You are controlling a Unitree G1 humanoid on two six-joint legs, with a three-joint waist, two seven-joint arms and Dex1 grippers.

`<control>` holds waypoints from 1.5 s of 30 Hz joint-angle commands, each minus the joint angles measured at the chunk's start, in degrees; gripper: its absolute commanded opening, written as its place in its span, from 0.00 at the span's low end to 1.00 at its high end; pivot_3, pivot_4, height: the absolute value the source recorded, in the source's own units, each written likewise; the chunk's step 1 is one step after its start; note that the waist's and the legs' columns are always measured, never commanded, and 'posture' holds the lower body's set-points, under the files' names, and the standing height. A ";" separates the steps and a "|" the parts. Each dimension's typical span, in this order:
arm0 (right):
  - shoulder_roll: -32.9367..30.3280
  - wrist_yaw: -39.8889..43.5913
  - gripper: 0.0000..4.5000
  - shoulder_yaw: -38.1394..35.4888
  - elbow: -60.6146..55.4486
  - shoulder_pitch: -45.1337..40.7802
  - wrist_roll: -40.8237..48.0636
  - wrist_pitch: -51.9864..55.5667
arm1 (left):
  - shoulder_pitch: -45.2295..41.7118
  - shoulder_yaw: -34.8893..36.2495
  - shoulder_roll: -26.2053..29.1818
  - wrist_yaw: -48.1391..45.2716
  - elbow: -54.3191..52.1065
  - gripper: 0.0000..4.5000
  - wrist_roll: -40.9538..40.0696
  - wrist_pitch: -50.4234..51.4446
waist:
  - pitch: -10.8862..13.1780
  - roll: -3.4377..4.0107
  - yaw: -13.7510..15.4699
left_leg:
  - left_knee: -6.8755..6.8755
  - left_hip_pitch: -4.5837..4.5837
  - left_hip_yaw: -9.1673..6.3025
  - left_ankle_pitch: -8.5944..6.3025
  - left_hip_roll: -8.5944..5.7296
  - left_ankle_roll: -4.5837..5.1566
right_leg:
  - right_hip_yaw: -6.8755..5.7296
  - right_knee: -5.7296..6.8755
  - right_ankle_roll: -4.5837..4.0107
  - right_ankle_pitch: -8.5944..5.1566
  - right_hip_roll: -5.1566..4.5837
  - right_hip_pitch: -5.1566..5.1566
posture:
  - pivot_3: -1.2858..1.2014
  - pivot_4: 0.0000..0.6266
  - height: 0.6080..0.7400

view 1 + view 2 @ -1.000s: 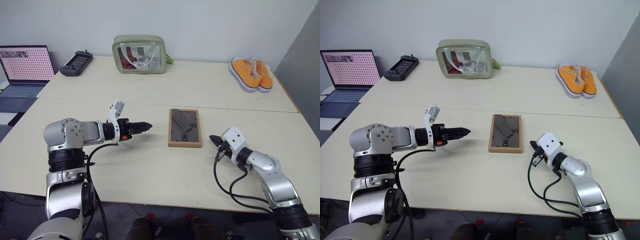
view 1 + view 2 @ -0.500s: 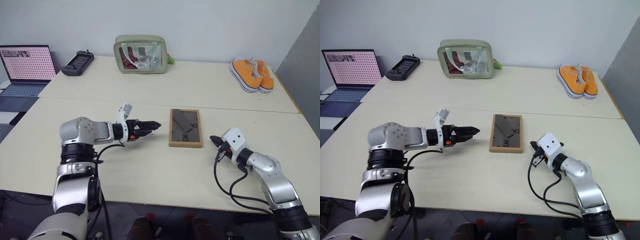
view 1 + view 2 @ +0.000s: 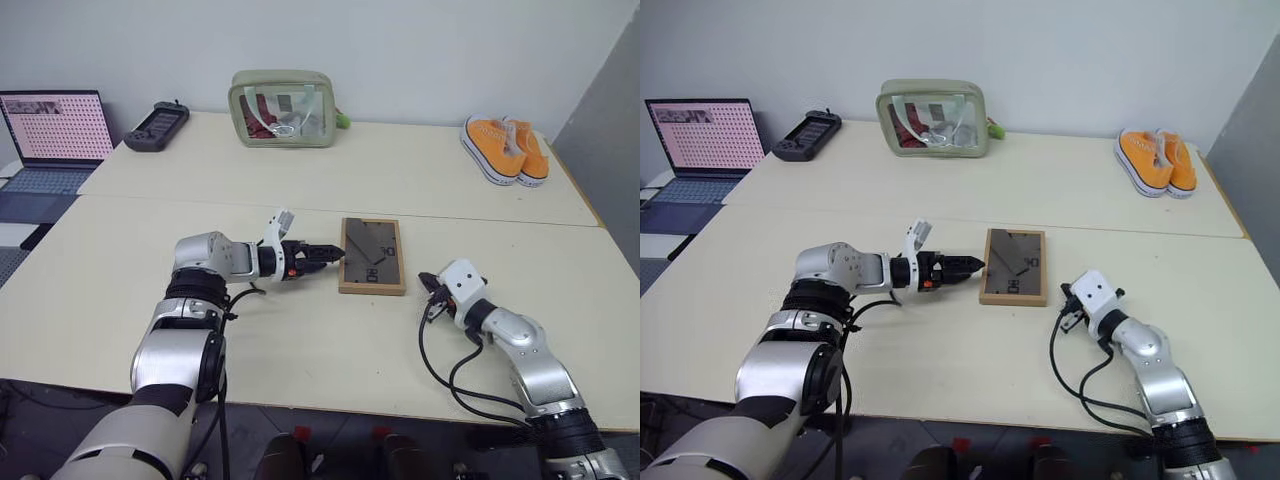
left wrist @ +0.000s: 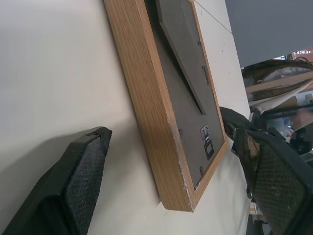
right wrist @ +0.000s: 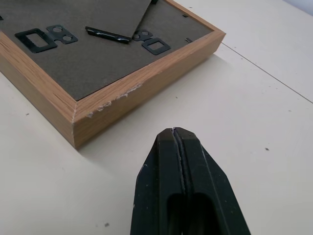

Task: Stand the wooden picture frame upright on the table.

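Wooden picture frame (image 3: 372, 255) flat, back up.

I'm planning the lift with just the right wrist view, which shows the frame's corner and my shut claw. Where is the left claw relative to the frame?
Observer: The left claw is at the left long edge of the wooden picture frame, about mid-length, pointing at it.
Operator: Open or shut?
Observer: Open. In its wrist view the fingers spread to either side of that edge, not closed on it.
Operator: What lies beyond the frame?
Observer: A green pouch and orange shoes, well back at the far edge of the table.
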 commanded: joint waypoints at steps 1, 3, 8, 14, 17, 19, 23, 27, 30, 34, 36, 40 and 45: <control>2.28 -1.55 0.00 1.08 3.89 -2.47 -0.83 -3.56 | -1.20 -0.70 -0.93 -1.33 2.05 0.96 1.24 -0.97 | 0.00 0.00 0.00 | 0.00 0.00 0.00 0.00 0.00 0.00 | 0.00 0.00 0.00 0.00 0.00 0.01 | 0.52 0.24 1.00; 3.44 -2.04 0.00 1.65 6.03 -3.29 -1.07 -4.46 | -1.63 -0.18 -1.09 -1.30 3.00 0.96 1.45 -1.52 | -0.01 0.00 0.03 | 0.00 0.00 -0.01 0.00 -0.01 0.00 | 0.00 0.01 0.00 0.00 -0.01 0.01 | 0.52 0.24 1.00; 5.42 -2.10 0.00 2.70 8.27 -4.03 -1.56 -5.79 | -2.28 0.80 -1.21 -1.25 4.81 0.96 1.87 -2.54 | -0.02 0.00 -0.12 | 0.00 0.07 -0.01 0.00 0.01 -0.01 | -0.01 0.01 0.00 0.00 0.00 0.04 | 0.52 0.24 1.00; 7.65 -1.78 0.00 3.30 7.27 -4.14 -1.52 -5.24 | -2.53 1.32 -1.22 -1.62 5.41 0.96 2.27 -3.06 | -0.02 0.00 -0.23 | -0.02 0.20 0.00 0.00 0.02 -0.01 | 0.00 0.03 0.00 0.00 0.00 0.13 | 0.52 0.24 1.00; 8.91 -1.82 0.00 3.82 6.85 -4.26 -1.60 -4.91 | -2.87 1.68 -1.14 -1.65 5.88 0.96 2.36 -3.29 | -0.02 0.00 -0.32 | -0.03 0.23 0.00 0.00 0.03 -0.01 | 0.00 0.04 0.00 0.00 0.01 0.14 | 0.52 0.24 1.00; 9.70 -1.74 0.00 4.27 6.55 -4.25 -1.68 -4.70 | -3.09 1.90 -1.12 -1.66 6.14 0.96 2.50 -3.41 | -0.02 0.00 -0.45 | -0.03 0.23 0.00 0.00 0.03 -0.01 | 0.00 0.04 0.00 0.00 0.01 0.14 | 0.52 0.24 1.00; 10.73 -1.64 0.00 4.92 5.90 -3.88 -1.81 -4.30 | -3.34 2.15 -1.11 -1.72 6.41 0.96 2.70 -3.49 | -0.02 0.00 -0.63 | -0.05 0.24 0.00 0.00 0.04 -0.01 | 0.00 0.05 0.00 0.00 0.02 0.14 | 0.52 0.24 1.00; 11.62 -1.62 0.00 5.49 5.98 -3.75 -1.85 -4.08 | -3.79 2.55 -1.00 -1.75 6.87 0.96 2.72 -3.43 | -0.02 0.00 -0.84 | -0.06 0.25 -0.01 0.00 0.04 -0.01 | 0.00 0.06 0.00 0.00 0.02 0.14 | 0.52 0.24 1.00; 12.67 -1.74 0.00 5.77 6.74 -4.42 -1.72 -3.93 | -4.03 2.72 -0.94 -1.76 7.16 0.96 2.69 -3.43 | -0.02 0.00 -1.05 | -0.06 0.25 -0.01 0.00 0.04 -0.01 | -0.01 0.06 0.00 0.00 0.02 0.14 | 0.52 0.24 1.00; 13.63 -2.06 0.00 6.19 8.00 -5.35 -2.23 -4.19 | -4.20 2.93 -0.89 -1.68 7.34 0.96 2.62 -3.31 | -0.02 0.00 -1.19 | -0.06 0.25 -0.01 0.00 0.04 -0.01 | -0.01 0.06 0.00 0.00 0.02 0.14 | 0.52 0.24 1.00; 13.60 -2.02 0.00 6.16 8.08 -5.41 -2.21 -4.31 | -4.33 3.16 -0.75 -1.65 7.46 0.96 2.53 -3.13 | -0.02 0.00 -1.20 | -0.07 0.25 -0.01 0.00 0.05 -0.01 | -0.01 0.06 0.00 0.00 0.02 0.13 | 0.52 0.24 1.00; 12.82 -1.81 0.00 5.62 7.88 -5.04 -1.91 -4.29 | -4.40 3.65 -0.40 -1.49 7.80 0.96 2.56 -3.10 | -0.02 0.00 -1.25 | -0.07 0.25 -0.01 0.00 0.05 -0.01 | -0.01 0.06 0.00 0.00 0.02 0.13 | 0.52 0.24 1.00; 12.05 -1.83 0.00 4.91 7.91 -4.89 -1.54 -4.19 | -4.28 4.31 -0.17 -1.46 7.95 0.88 2.36 -2.78 | -0.02 0.00 -1.28 | -0.07 0.25 0.00 0.00 0.05 -0.01 | -0.01 0.06 0.00 0.00 0.02 0.13 | 0.52 0.24 1.00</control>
